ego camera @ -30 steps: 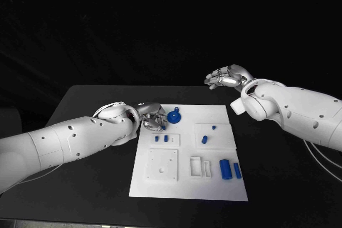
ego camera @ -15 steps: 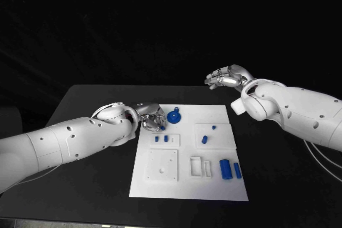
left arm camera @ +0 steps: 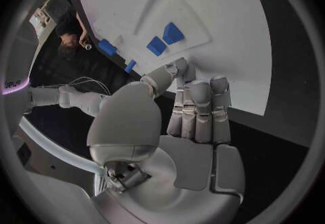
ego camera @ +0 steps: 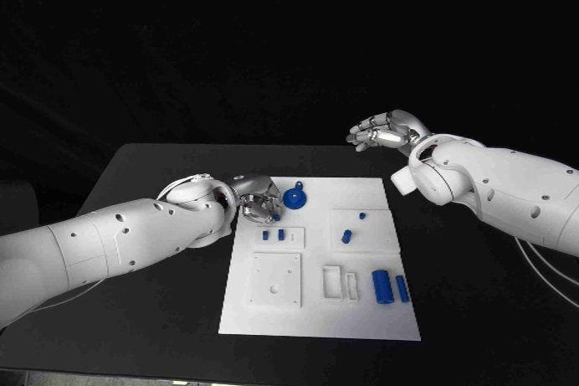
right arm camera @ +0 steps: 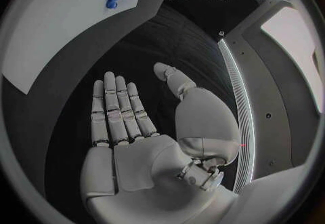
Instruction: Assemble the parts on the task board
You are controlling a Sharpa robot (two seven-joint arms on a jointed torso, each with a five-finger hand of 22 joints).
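Task board (ego camera: 362, 319) at table (ego camera: 145, 164) centre. Left hand (ego camera: 254, 195) over board's 10 o'clock corner, fingers pressed together and curled, holding nothing. Blue gear part (ego camera: 295, 198) just beside it at 3 o'clock. Right hand (ego camera: 386, 131) raised beyond board's 1 o'clock corner, fingers straight, side by side, empty.

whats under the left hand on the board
The left hand hovers at the task board far-left edge, beside the blue gear. Its wrist view shows white board with several blue parts on it, and black table.
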